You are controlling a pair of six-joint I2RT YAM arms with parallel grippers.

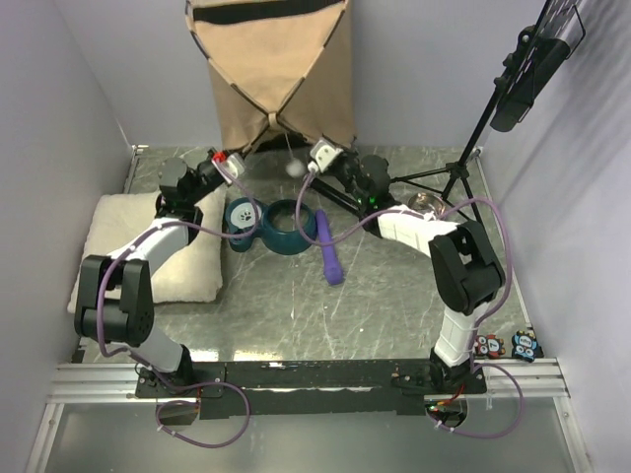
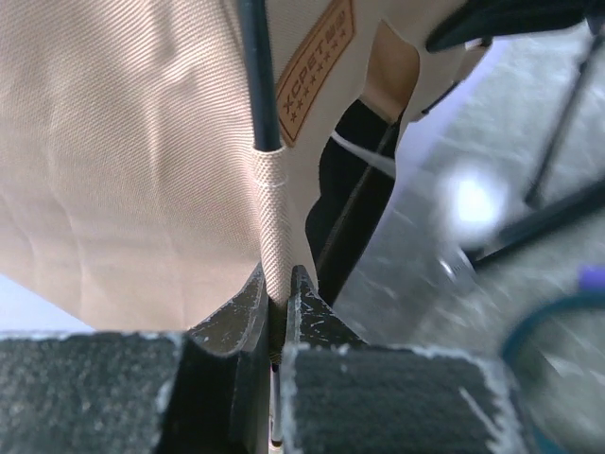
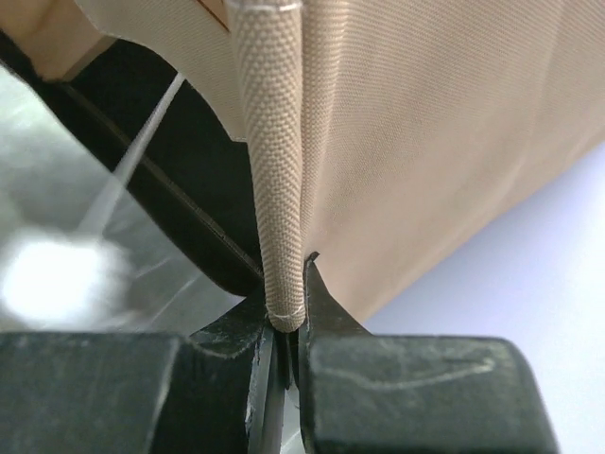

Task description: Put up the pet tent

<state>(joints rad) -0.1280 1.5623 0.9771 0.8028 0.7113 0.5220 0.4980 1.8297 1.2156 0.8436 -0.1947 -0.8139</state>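
At the worktop's (image 1: 394, 286) back, my left fingers (image 2: 236, 317) and right fingers (image 3: 331, 312) each pinch 1 pole sleeve (image 2: 272, 208) of the pet tent (image 1: 271, 69) to hold it upright.

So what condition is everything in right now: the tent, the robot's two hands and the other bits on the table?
pet tent: opened out, fabric stretched on its poles, held at two sleeves.
left hand: shut on a tent pole sleeve.
right hand: shut on another tent pole sleeve.
pompom: hanging on its string from the tent.
pillow: lying flat, untouched.
purple toy: lying flat, untouched.
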